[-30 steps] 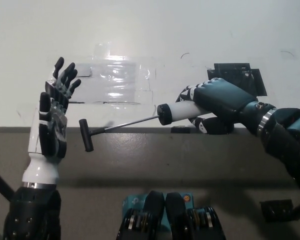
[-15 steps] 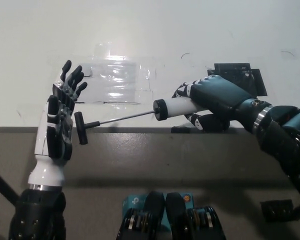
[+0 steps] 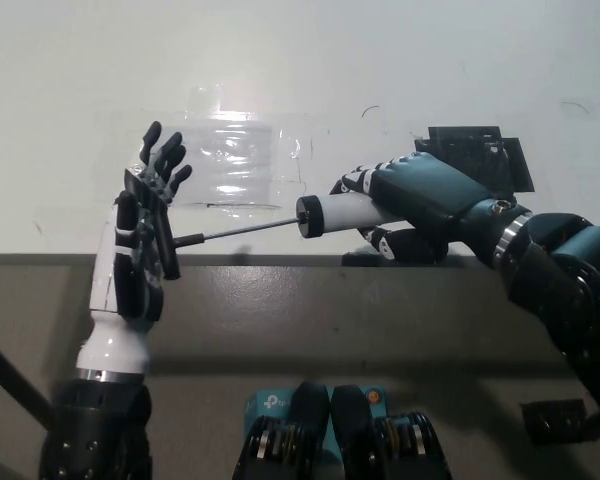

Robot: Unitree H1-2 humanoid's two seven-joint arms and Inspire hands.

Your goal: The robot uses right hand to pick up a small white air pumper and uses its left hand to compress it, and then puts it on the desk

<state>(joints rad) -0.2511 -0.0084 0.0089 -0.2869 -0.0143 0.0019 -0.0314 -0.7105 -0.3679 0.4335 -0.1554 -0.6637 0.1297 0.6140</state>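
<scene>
air pumper point(image 3: 332, 213) | white barrel, black cap | rod extended | near-horizontal

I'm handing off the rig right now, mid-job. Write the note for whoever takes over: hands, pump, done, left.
Right hand: shut on the white air pump, held level above the desk's near edge, rod extended toward the left.
Left hand: open, upright, palm against the pump's black T-handle.
Done: pump picked up, handle brought to the left palm.
Left: push the rod in to compress, then set the pump on the desk.
</scene>
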